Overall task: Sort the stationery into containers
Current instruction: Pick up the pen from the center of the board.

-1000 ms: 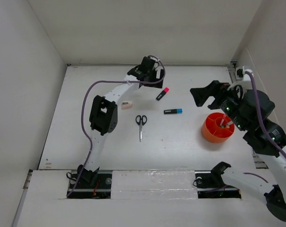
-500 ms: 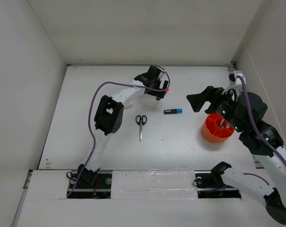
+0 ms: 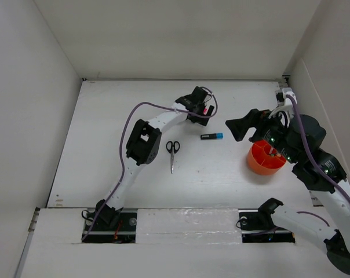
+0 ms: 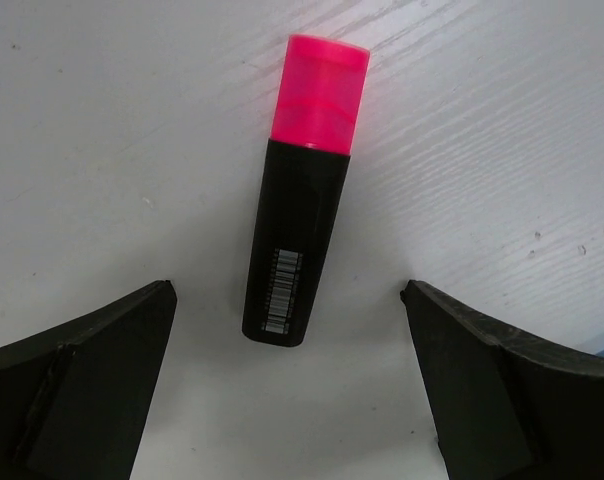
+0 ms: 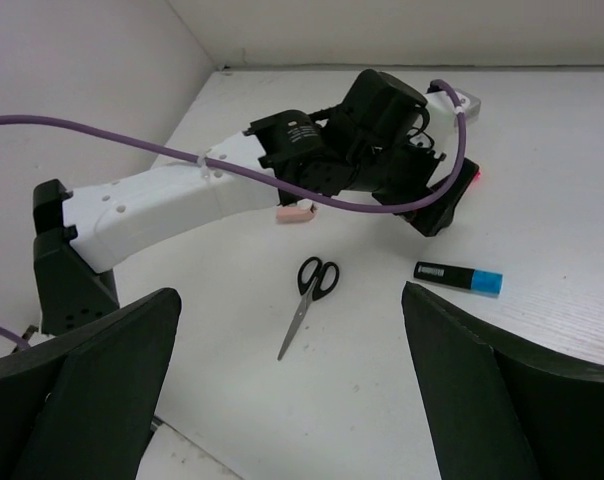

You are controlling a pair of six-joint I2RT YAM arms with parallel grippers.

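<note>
Stationery lies apart mid-surface in the top view: black-handled scissors (image 3: 172, 152) and a black marker with a blue cap (image 3: 211, 136). A round orange plastic tub (image 3: 256, 164) sits to the right, the right end effector (image 3: 237, 128) just beside it.

From the left wrist, the left end effector (image 4: 287, 292) is spread wide, flanking a black marker with a pink cap (image 4: 300, 205) without touching.

From the right wrist, its fingers (image 5: 92, 400) stand wide, holding nothing. A pink-white eraser (image 5: 295, 211) lies beside the left arm (image 5: 172, 205).
</note>
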